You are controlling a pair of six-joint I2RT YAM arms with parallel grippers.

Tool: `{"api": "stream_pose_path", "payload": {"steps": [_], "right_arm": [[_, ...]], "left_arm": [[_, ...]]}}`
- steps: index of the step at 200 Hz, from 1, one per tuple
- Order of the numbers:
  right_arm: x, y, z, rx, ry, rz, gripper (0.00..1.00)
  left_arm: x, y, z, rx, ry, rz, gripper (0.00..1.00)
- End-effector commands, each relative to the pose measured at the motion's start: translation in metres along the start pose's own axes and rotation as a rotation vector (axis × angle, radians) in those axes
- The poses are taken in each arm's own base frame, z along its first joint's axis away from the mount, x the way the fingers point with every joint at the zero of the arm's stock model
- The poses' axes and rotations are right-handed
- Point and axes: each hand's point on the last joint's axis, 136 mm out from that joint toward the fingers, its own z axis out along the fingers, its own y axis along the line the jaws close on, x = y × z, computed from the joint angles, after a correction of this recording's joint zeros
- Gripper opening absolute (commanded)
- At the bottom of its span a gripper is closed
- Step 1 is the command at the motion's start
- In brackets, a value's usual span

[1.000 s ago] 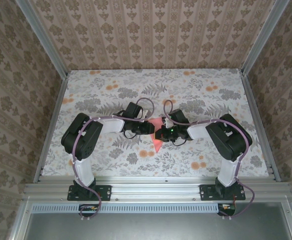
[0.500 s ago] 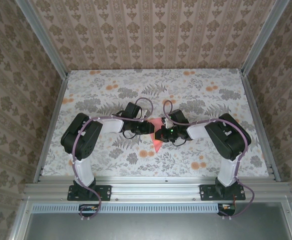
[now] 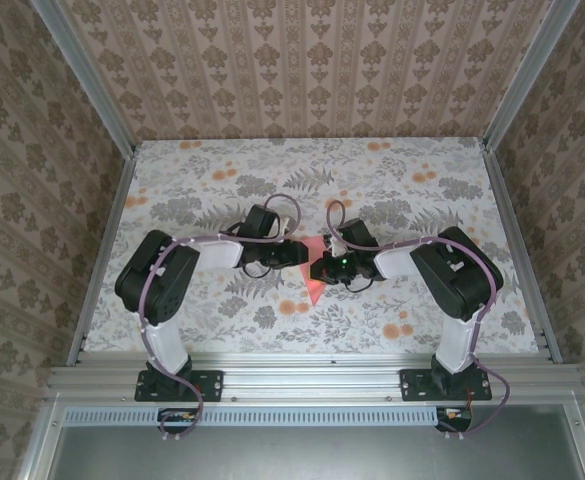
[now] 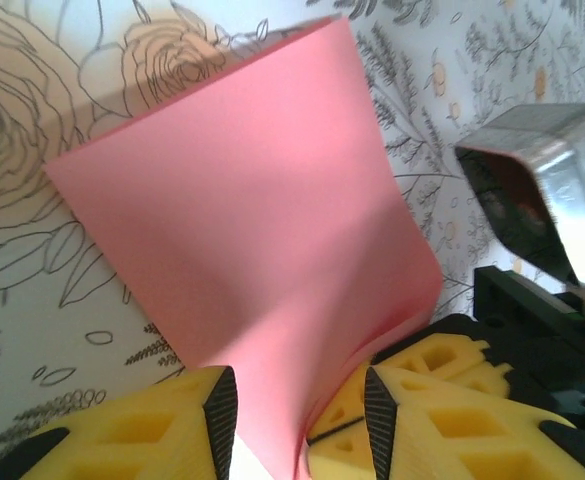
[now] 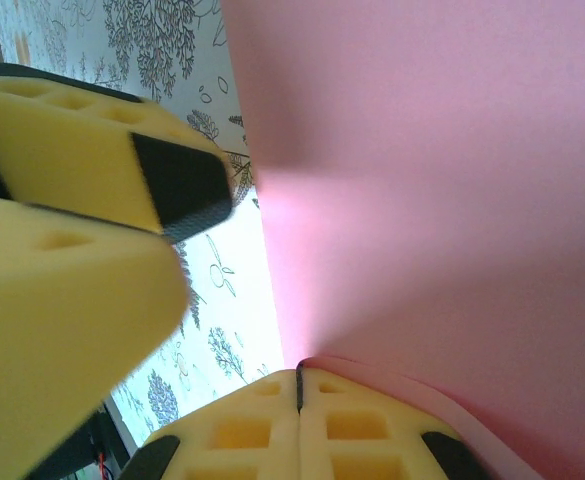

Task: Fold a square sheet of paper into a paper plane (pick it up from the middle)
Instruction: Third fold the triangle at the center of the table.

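Release under way on the left.

Top view: your two arms meet over the middle of the table (image 3: pixel 422 180). The left hand (image 3: pixel 294 254) and right hand (image 3: pixel 325 268) sit nose to nose, with the pink sheet (image 3: pixel 313 289) between and under them. A wedge of it points toward the near edge and a scrap shows on the far side. Against the frame a second back, the left arm's elbow has swung out to the left and its wrist has crept slightly farther away. The right arm and the sheet sit where they were.

Left wrist view: the left hand's fingers (image 4: pixel 162 425) stand apart. The sheet runs up between them unsqueezed, and a sliver of table shows beside the left pad. The sheet is bowed, its right side lifted and curling, not creased flat. Yellow fingers of the other hand press together at that right edge.

Right wrist view: the right hand's fingers (image 5: pixel 242 435) are shut tight, seam closed, pinching the sheet's lower edge. The left hand's pads hang apart at upper left.

Reading: the left hand has let go, so the sheet rests on the right pinch alone. No plane yet; I judge the folding is somewhere in its middle. You will likely need a fresh left grip or a press before that bow springs back.
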Motion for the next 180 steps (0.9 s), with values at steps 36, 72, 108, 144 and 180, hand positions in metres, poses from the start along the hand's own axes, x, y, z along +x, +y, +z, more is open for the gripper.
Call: {"api": "stream_pose_path", "payload": {"steps": [36,72,108,144,180], "right_arm": [[0.019,-0.032,0.008,0.102,0.059,0.054,0.03],[0.018,-0.030,0.008,0.099,0.059,0.058,0.03],[0.017,-0.029,0.007,0.097,0.060,0.064,0.03],[0.018,-0.027,0.004,0.102,0.063,0.065,0.03],[0.018,-0.025,0.002,0.103,0.062,0.064,0.03]], "left_arm": [[0.005,-0.012,-0.044,-0.064,-0.085,0.026,0.36],[0.037,-0.023,-0.045,-0.062,-0.070,0.081,0.28],[0.058,-0.033,-0.031,-0.030,-0.054,0.143,0.21],[0.072,-0.037,-0.013,-0.012,-0.024,0.180,0.17],[0.073,-0.039,0.001,0.002,-0.020,0.199,0.16]]}}
